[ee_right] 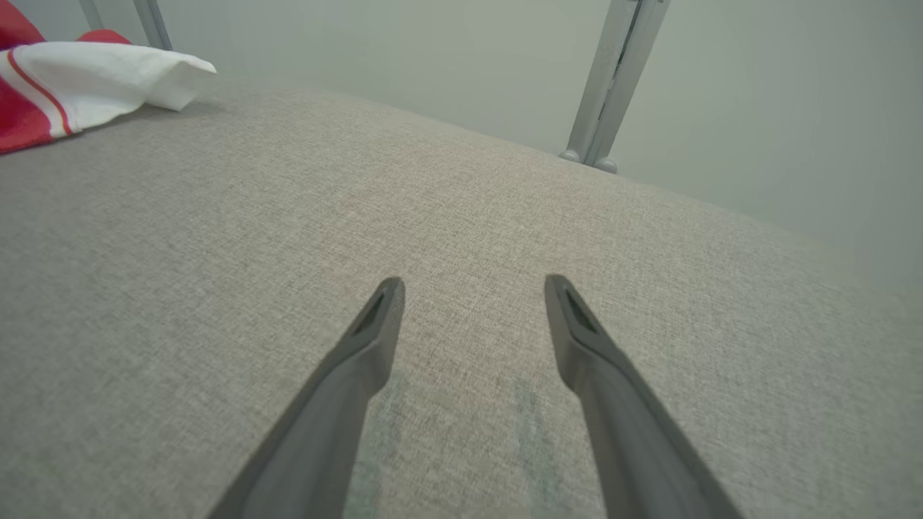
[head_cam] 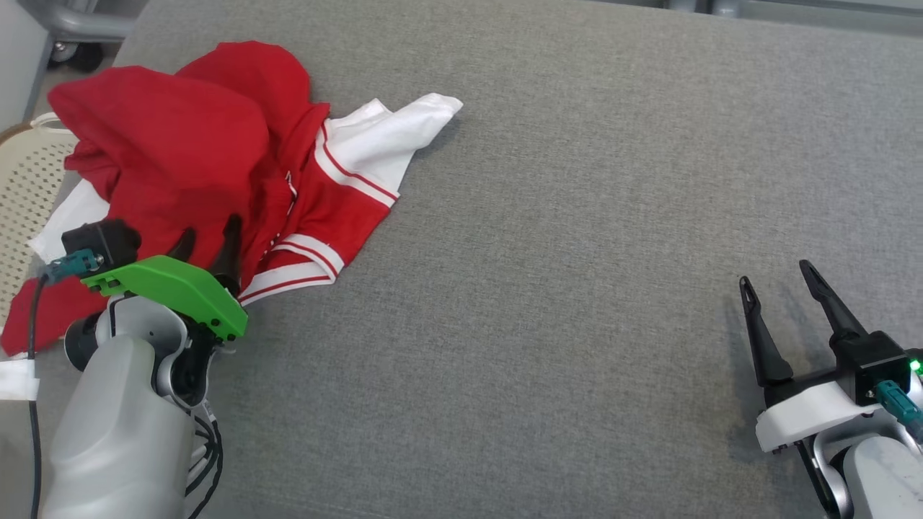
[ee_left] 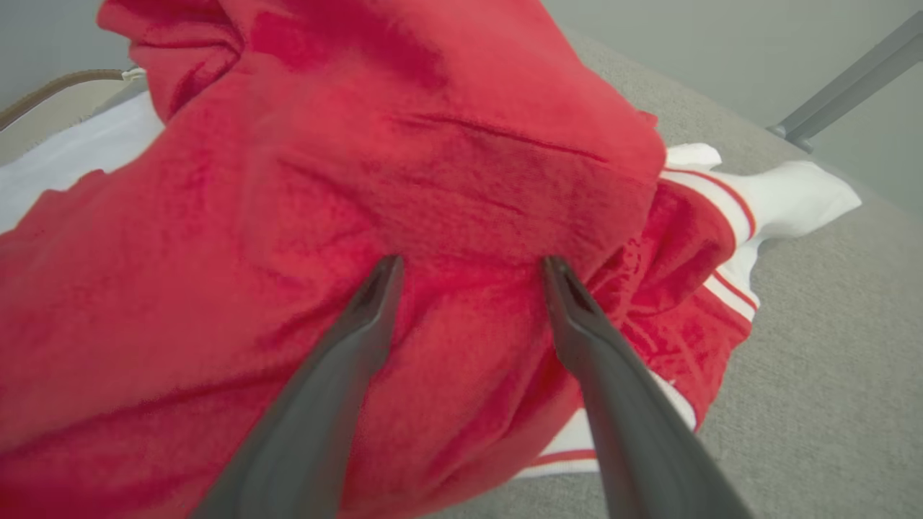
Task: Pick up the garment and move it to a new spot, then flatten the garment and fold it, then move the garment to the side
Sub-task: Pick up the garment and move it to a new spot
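Crumpled red fleece garment with white striped cuffs and hem [head_cam: 180, 144] sits bunched at the far left corner of the grey fabric-covered table [head_cam: 577, 216]. Its left part spills over the left edge, above a beige perforated plastic basket [head_cam: 29, 180]. One white sleeve points toward the table middle. Left gripper [head_cam: 210, 229] is spread wide with tips at the near side of the red heap, bracketing a fold. Looks set up to pinch for the first pickup; nothing held yet. Right gripper [head_cam: 776, 274] is spread too, low over bare table near the right edge, well apart from the cloth, likely parked clear until flattening.
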### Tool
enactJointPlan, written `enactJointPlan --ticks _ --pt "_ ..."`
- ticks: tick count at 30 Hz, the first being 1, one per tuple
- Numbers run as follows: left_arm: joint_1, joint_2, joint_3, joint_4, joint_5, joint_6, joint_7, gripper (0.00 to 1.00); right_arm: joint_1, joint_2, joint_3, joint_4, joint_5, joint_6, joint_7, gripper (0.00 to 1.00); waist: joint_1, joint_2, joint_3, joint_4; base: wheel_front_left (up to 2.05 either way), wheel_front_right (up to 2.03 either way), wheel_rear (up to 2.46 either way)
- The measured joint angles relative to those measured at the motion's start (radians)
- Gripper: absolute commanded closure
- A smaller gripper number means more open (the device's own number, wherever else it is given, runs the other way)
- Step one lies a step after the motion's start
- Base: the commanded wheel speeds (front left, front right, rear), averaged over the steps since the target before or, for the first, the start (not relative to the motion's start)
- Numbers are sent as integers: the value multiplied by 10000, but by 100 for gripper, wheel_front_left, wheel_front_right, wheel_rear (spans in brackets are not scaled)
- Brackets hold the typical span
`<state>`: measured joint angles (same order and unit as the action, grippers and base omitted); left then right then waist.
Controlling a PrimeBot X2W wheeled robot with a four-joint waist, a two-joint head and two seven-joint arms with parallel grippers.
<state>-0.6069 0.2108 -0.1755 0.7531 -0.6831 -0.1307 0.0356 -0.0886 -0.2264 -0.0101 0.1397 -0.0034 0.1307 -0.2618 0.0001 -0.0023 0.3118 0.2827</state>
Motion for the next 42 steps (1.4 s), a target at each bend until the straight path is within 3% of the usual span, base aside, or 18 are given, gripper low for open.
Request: enactJointPlan --ticks 6,7,9,17,23,29,35,42 --pt "-101 58 -280 957 163 48 61 0 -41 188 119 94 0 0 2 0 0 0 74 -412 0 0 0" --pt "-108 86 -349 1058 232 48 31 16 -50 209 148 105 0 0 0 0 0 0 42 -430 0 0 0" --pt "-144 151 -420 1248 341 48 -125 98 -75 232 194 146 2 0 0 0 0 0 -25 -467 0 0 0" --pt "-241 253 -288 1011 249 75 -598 100 53 368 127 251 36 2 0 0 0 0 -393 -546 0 0 0" --pt "-267 477 -320 -704 313 251 -673 100 291 537 136 332 48 0 0 0 0 0 -744 -486 0 0 0" --pt "-289 90 -800 -3827 15 326 594 100 295 742 299 380 104 0 2 0 -1 0 -1150 -550 0 0 0" --pt "254 -437 -1524 -6888 -378 635 2002 100 258 907 374 364 128 0 0 0 0 0 -1343 -1032 0 0 0" --pt "433 -1183 -2554 -8704 -974 1110 3164 100 64 1191 364 362 203 2 0 0 0 1 -1394 -1929 0 0 0"
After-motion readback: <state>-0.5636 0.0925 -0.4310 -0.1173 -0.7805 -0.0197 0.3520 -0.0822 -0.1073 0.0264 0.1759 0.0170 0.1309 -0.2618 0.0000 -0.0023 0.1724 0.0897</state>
